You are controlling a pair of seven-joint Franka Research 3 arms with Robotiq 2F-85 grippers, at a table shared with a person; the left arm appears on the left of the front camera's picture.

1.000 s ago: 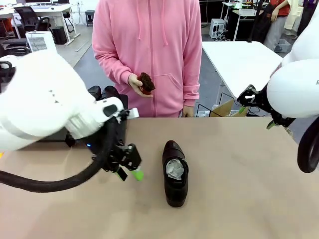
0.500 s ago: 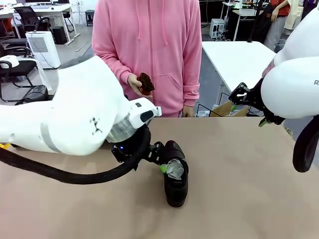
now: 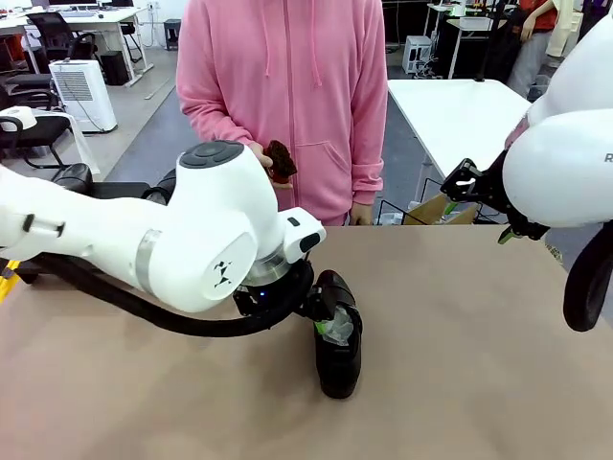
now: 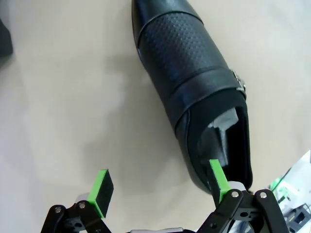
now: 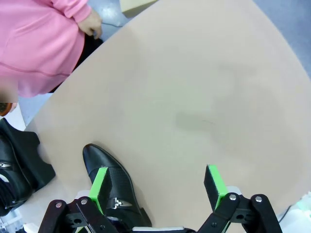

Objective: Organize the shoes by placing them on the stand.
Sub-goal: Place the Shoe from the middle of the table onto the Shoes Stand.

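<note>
Black dress shoe [image 4: 189, 82] lying on the tan table [image 4: 68, 111], toe toward the top edge, heel opening toward the bottom right. Perforated leather across the vamp, a strap with a small metal buckle on its right side. Crumpled white paper [image 4: 224, 127] tucked inside the opening. Left gripper [image 4: 158, 187] spread wide at the bottom edge: one green pad over bare table left of the shoe, the other at the shoe's heel opening. Dark object corner at the upper left edge.
</note>
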